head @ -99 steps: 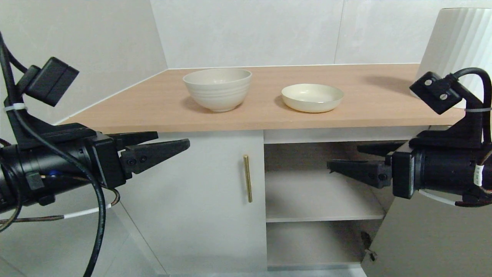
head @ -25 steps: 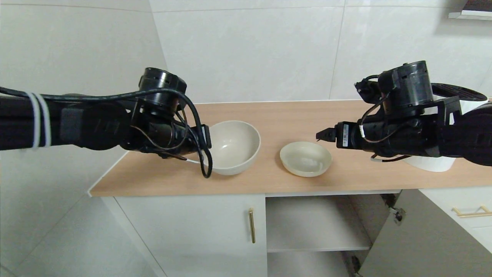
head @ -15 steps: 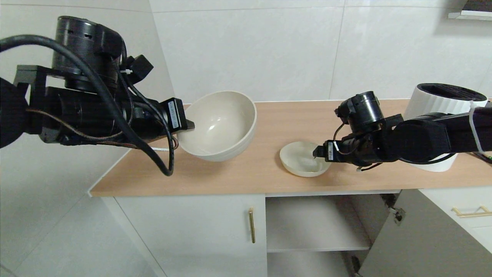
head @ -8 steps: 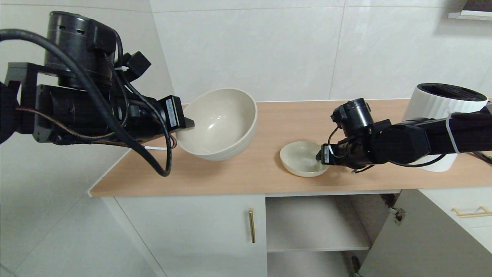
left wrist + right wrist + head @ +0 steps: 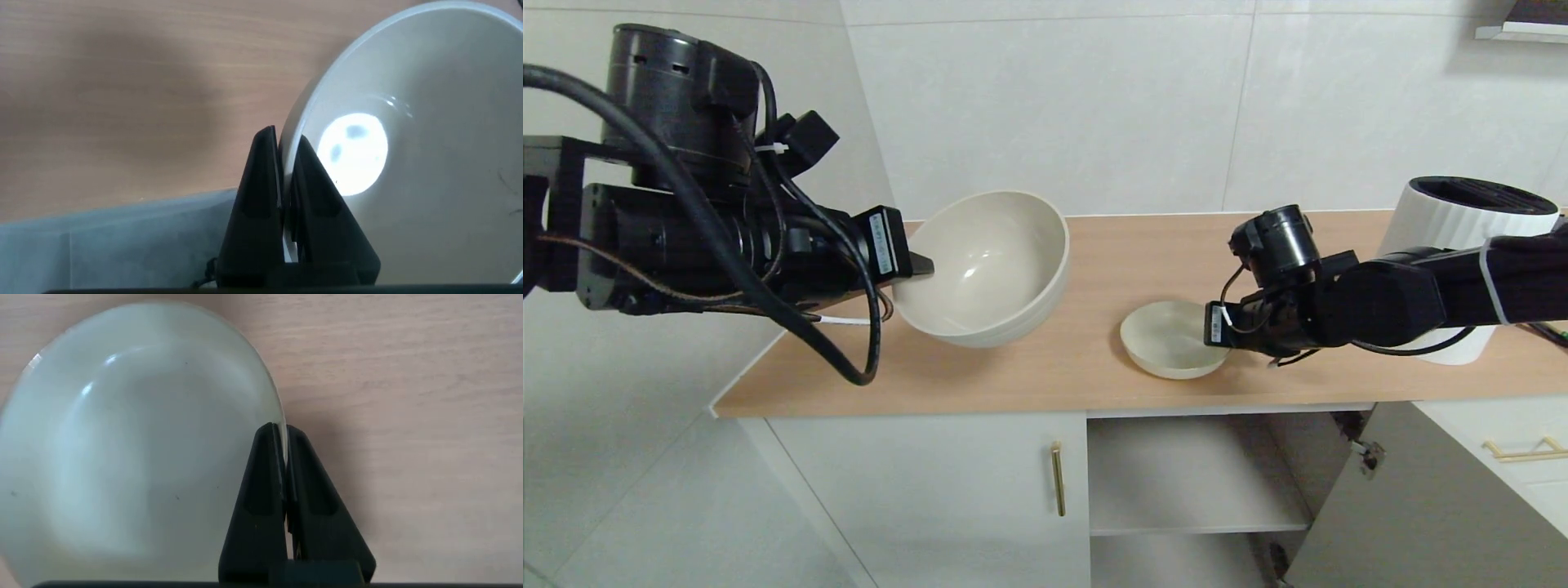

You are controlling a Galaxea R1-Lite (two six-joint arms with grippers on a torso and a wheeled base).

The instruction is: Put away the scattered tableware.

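We see the left gripper [image 5: 923, 265] clamped tight on the near-left rim of the bowl [image 5: 988, 269], one finger inside and one outside. The bowl hangs tilted, clear of the counter [image 5: 1086, 380] at its left end. To the right, the right gripper [image 5: 1209, 325] has its fingers pinched shut on the right rim of the dish [image 5: 1168, 339]. The dish sits low by the counter's near edge, and we cannot tell whether it has left the wood.

A strip of bare wood separates bowl from dish, and more lies behind both, out to the far wall [image 5: 1094, 106]. Only a narrow margin runs between the dish and the near edge. The left wall closes in close beside the left arm. On the far right a white ribbed container [image 5: 1462, 200] stands just behind the right arm.

Below the counter, the right compartment is open straight under the dish, with a pale shelf [image 5: 1184, 490] across it. Its door [image 5: 1405, 506] is swung out toward us on the right. The left door is shut, its brass handle [image 5: 1055, 480] upright beside the opening. The counter is light wood over white cabinets, with large pale tiles on both walls.
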